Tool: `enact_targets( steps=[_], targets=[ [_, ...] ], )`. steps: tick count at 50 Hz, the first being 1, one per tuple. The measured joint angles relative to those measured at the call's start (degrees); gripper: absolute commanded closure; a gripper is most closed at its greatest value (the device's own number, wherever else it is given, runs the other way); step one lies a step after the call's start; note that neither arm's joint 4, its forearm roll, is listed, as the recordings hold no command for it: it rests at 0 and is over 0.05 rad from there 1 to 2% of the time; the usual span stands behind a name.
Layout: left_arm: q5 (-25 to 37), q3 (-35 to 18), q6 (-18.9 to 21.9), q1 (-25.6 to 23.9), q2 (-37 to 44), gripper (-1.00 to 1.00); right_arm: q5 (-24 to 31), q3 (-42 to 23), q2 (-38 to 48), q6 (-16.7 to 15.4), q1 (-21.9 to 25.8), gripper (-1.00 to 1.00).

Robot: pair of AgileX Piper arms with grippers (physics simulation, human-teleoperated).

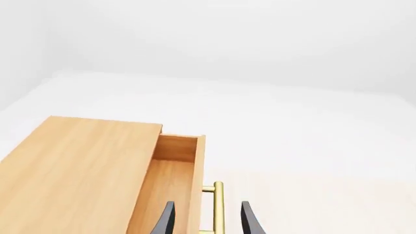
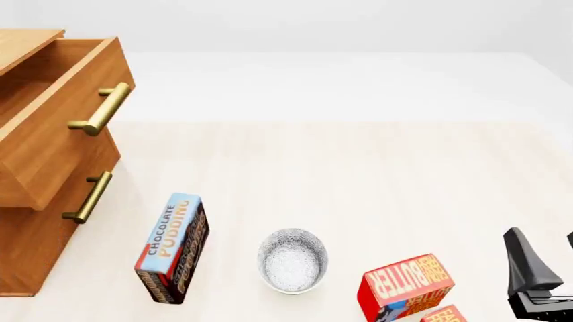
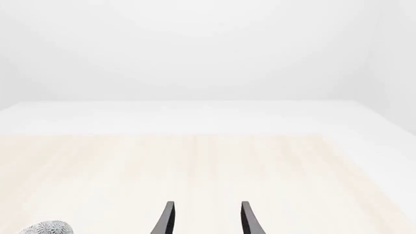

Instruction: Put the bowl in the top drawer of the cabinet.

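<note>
Cabinet [image 2: 36, 221] stands at the far left of the table [image 2: 358, 174], and its top drawer [image 2: 63, 127] is pulled well out, the open cavity facing up and ready to receive. From my left wrist view I see the left gripper [image 1: 206, 220] spread, one finger on each side of the drawer's brass handle [image 1: 217, 204] and apparently not clamped on it; whether a finger touches the bar I cannot tell. I judge it sits there because the opening step is complete. The lower drawer [image 2: 40, 248] is closed.

Moving right, a chocolate pudding box [image 2: 173, 248] lies near the cabinet's foot. Just beyond it the bowl [image 2: 292, 260] rests upright on the table, apart from both boxes and held by nothing. A red butter box [image 2: 403, 285] lies to its right.

At the far right edge, the right gripper [image 3: 206, 219] is spread and empty, well apart from the bowl, whose rim only clips the corner of that wrist view. My assessment: the bowl has not yet been grasped. The butter box lies between that gripper and the bowl, so I would mind it on approach.
</note>
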Motion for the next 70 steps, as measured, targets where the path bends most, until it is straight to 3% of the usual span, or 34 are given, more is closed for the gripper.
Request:
enact_targets(
  steps=[70],
  targets=[
    [-6.2,5.6,-5.5,1.7,10.7,-1.00,0.0,0.0,0.0,0.0,0.0,-1.00]
  ],
)
